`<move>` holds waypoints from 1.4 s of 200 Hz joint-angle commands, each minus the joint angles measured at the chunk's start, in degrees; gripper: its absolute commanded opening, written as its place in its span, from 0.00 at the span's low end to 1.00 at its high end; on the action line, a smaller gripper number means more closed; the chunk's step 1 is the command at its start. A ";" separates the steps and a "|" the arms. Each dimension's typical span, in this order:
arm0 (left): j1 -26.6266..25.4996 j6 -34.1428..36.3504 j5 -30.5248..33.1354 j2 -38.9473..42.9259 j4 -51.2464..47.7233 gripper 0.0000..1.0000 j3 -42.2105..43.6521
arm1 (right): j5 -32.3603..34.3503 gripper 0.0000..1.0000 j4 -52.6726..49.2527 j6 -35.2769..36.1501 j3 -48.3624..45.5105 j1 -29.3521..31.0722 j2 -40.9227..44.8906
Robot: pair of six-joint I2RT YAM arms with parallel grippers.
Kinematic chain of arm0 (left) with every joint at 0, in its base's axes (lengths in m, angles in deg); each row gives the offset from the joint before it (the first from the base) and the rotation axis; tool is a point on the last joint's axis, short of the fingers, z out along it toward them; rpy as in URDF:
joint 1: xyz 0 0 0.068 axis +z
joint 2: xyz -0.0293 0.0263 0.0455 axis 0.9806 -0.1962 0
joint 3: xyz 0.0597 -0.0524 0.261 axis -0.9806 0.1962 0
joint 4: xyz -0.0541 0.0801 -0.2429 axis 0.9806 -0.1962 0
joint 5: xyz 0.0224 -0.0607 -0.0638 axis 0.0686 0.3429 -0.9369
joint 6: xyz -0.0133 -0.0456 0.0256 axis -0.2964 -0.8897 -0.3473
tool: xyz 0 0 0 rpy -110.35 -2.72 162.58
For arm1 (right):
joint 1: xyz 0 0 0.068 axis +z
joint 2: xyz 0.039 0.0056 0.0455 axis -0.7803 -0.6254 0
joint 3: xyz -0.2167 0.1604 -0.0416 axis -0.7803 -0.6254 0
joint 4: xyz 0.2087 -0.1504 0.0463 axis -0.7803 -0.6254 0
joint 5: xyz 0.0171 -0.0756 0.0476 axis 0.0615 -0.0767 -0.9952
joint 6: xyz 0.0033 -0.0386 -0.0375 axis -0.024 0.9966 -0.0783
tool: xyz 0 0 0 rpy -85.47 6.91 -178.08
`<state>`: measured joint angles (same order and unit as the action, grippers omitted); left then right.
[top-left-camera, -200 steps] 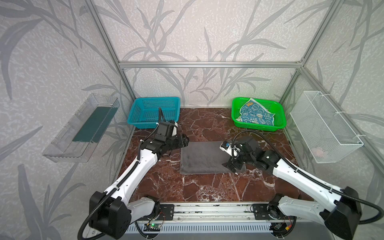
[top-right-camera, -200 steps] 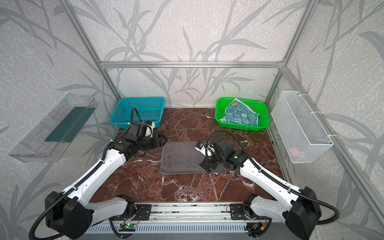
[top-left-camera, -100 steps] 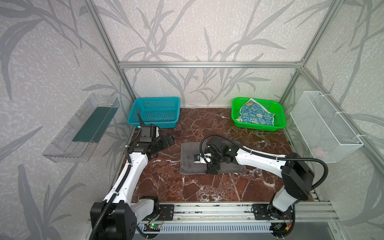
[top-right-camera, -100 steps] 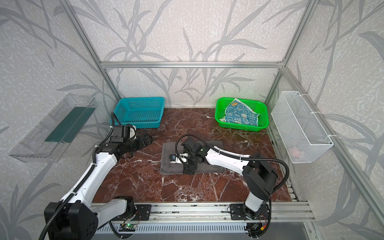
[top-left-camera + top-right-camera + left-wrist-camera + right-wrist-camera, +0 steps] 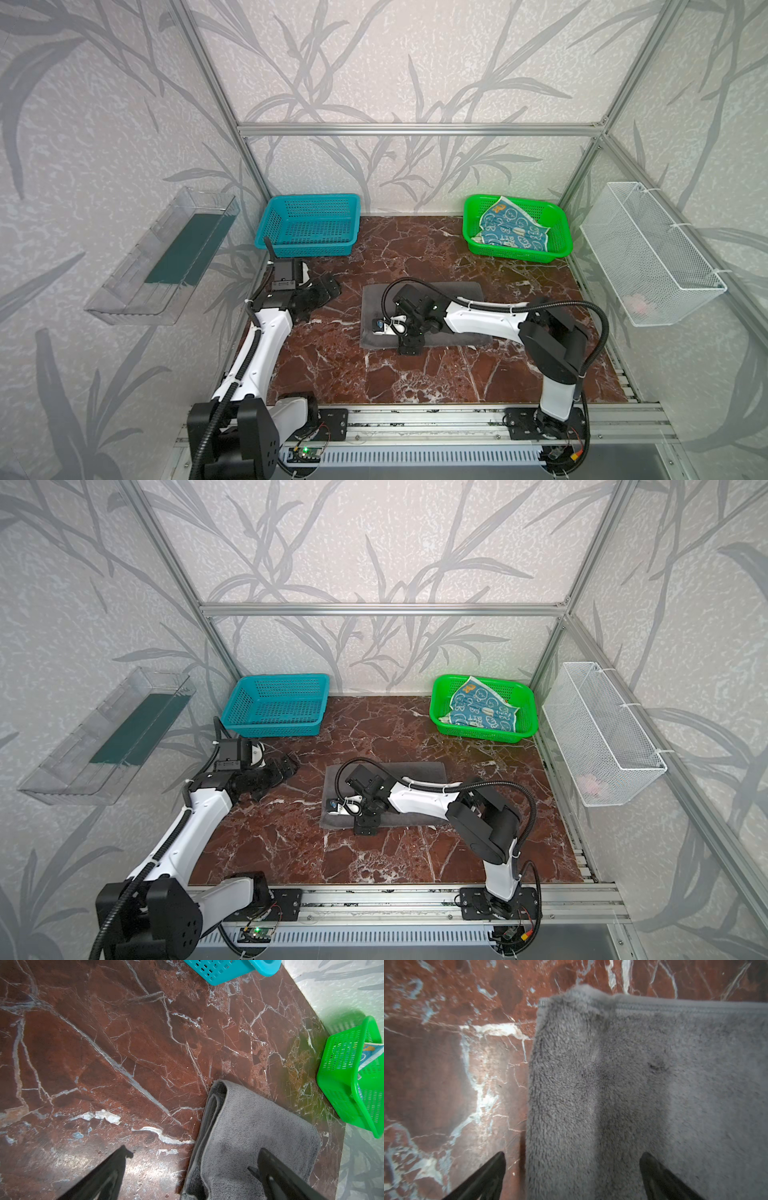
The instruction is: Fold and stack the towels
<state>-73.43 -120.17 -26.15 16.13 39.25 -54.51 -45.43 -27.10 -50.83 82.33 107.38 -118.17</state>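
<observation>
Grey towel (image 5: 461, 289) lying folded on counter (image 5: 332, 374), mid-scene. Your right pincer (image 5: 572, 1159) hanging over towel's near edge, by near-left corner, fingers standing wide apart, gripping nothing. Your left pincer (image 5: 193, 1153) hovering just left of towel's far-left corner, also gaping, empty. Teal printed towel (image 5: 513, 226) lying crumpled in green basket (image 5: 557, 249), far right. Blue basket (image 5: 307, 224) sitting far left.
</observation>
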 commanded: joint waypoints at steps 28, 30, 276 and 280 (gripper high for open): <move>0.67 -0.01 -1.48 -0.07 0.86 0.99 0.90 | 7.54 0.93 -3.39 -2.01 3.35 0.31 -3.81; 0.64 -0.02 -1.51 -0.07 0.85 0.99 0.91 | 7.75 0.93 -3.59 -2.00 3.43 0.30 -4.01; -7.81 -12.85 -18.25 -7.90 21.63 0.99 11.32 | -4.43 0.00 26.90 -14.39 -14.36 -7.49 10.02; -7.99 -13.60 -18.38 -8.43 22.51 0.99 11.41 | -4.44 0.00 26.90 -14.44 -14.36 -7.48 10.04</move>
<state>-79.51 -129.70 -42.35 10.05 55.20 -43.45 -47.48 -4.65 -63.42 68.84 99.97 -110.26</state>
